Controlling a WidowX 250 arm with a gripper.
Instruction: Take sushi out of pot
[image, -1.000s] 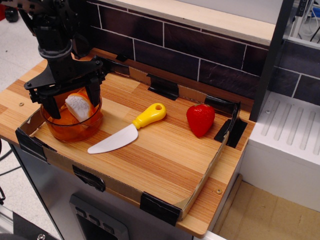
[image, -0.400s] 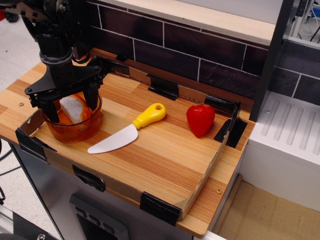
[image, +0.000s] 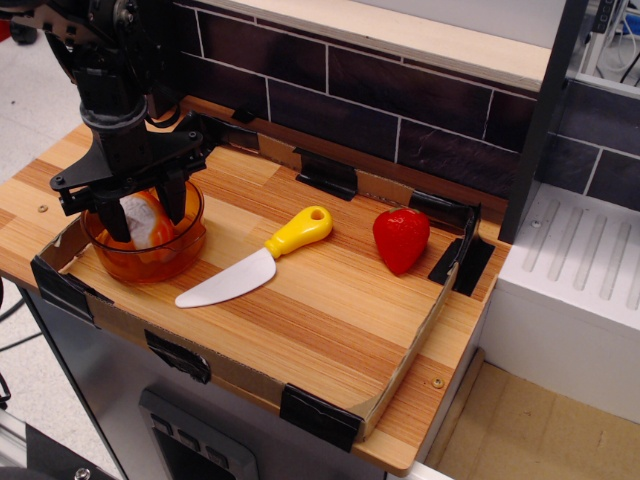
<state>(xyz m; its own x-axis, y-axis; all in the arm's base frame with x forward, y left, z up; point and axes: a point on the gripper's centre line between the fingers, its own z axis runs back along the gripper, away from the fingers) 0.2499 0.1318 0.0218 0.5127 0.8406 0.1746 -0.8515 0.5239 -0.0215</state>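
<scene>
The sushi (image: 143, 222), a white rice block with an orange side, sits inside the translucent orange pot (image: 172, 256) at the left end of the wooden board. My black gripper (image: 146, 210) reaches down into the pot from above. Its two fingers stand close on either side of the sushi and appear to touch it. The sushi is still low inside the pot, and its lower part is hidden by the fingers and the pot wall.
A toy knife (image: 250, 266) with a yellow handle lies just right of the pot. A red strawberry (image: 401, 239) stands further right. The board (image: 330, 320) has a low cardboard rim with black tape. A dark brick wall runs behind.
The gripper's fingers have closed in from a wide spread to the sides of the sushi. The gripper has shifted slightly left over the pot.
</scene>
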